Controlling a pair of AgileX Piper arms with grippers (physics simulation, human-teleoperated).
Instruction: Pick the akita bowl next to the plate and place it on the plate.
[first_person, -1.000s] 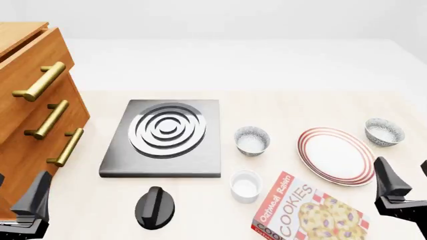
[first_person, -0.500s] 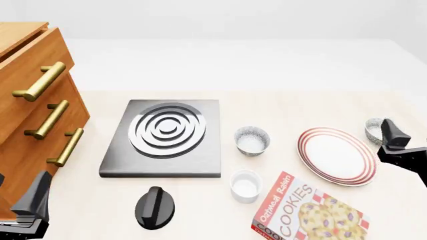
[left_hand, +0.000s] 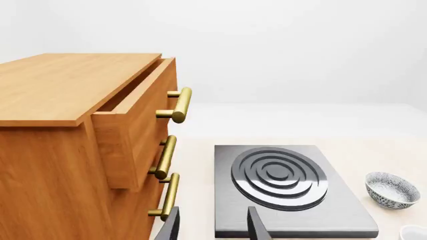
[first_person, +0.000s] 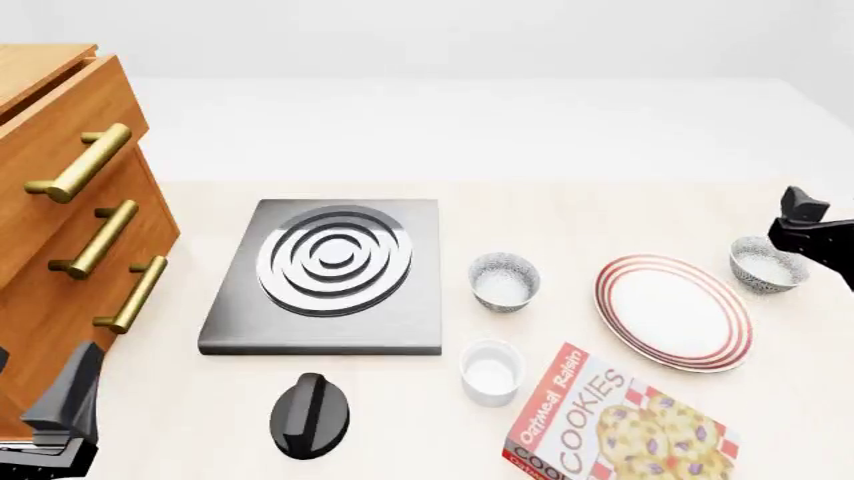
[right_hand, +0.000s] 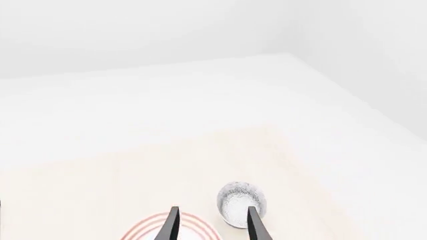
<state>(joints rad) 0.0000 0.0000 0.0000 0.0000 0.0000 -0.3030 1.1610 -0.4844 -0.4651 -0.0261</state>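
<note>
The akita bowl (first_person: 767, 266), speckled grey outside and white inside, sits on the table just off the right rim of the plate (first_person: 671, 311), a white plate with red rings. My right gripper (first_person: 811, 232) hovers at the right edge of the front view, above and slightly beyond that bowl. In the right wrist view the right gripper (right_hand: 212, 225) is open and holds nothing, with the bowl (right_hand: 240, 204) just past one fingertip and the plate's rim (right_hand: 143, 229) low in the picture. My left gripper (first_person: 60, 410) rests open at the near left.
A look-alike speckled bowl (first_person: 503, 280) stands between the grey stove (first_person: 327, 277) and the plate. A white ramekin (first_person: 490, 371), a cookie box (first_person: 617, 425) and a black knob (first_person: 310, 415) lie near the front. A wooden drawer cabinet (first_person: 67, 230) fills the left.
My right gripper has moved away from the near right edge, forward and up along the table's right side, to a spot over the right-hand bowl. The left arm has stayed put.
</note>
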